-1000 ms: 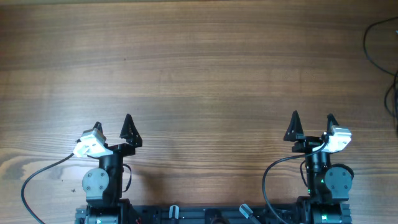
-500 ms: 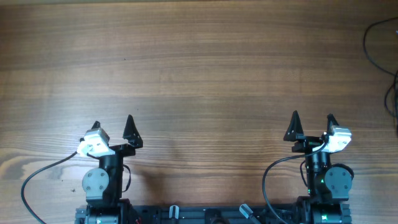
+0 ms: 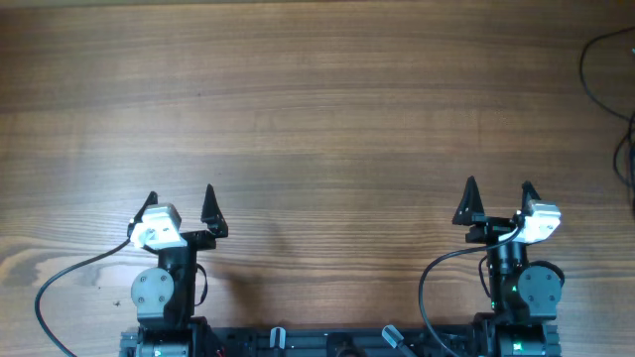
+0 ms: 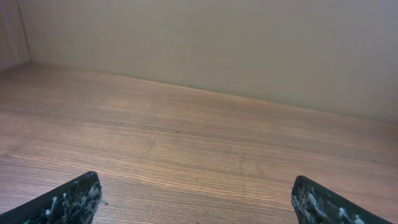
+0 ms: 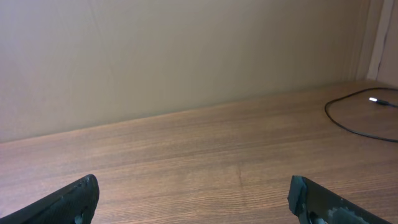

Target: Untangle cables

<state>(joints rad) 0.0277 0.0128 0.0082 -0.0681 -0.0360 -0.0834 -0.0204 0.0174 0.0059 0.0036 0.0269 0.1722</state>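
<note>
Thin black cables (image 3: 603, 79) lie in loose loops at the far right edge of the wooden table, partly cut off by the overhead view's edge. One loop with a small pale plug tip shows in the right wrist view (image 5: 354, 121) at the far right. My left gripper (image 3: 179, 203) is open and empty near the table's front left, far from the cables. It is also open in its wrist view (image 4: 196, 196). My right gripper (image 3: 497, 198) is open and empty at the front right, well short of the cables, and its wrist view (image 5: 193, 196) shows only bare wood between the fingers.
Thicker black cables (image 3: 60, 283) run from the arm bases at the table's front edge. A plain beige wall (image 4: 217, 43) rises behind the table's far edge.
My left gripper has turned slightly, its wrist camera swinging to the right. The right arm and the cables have not moved.
</note>
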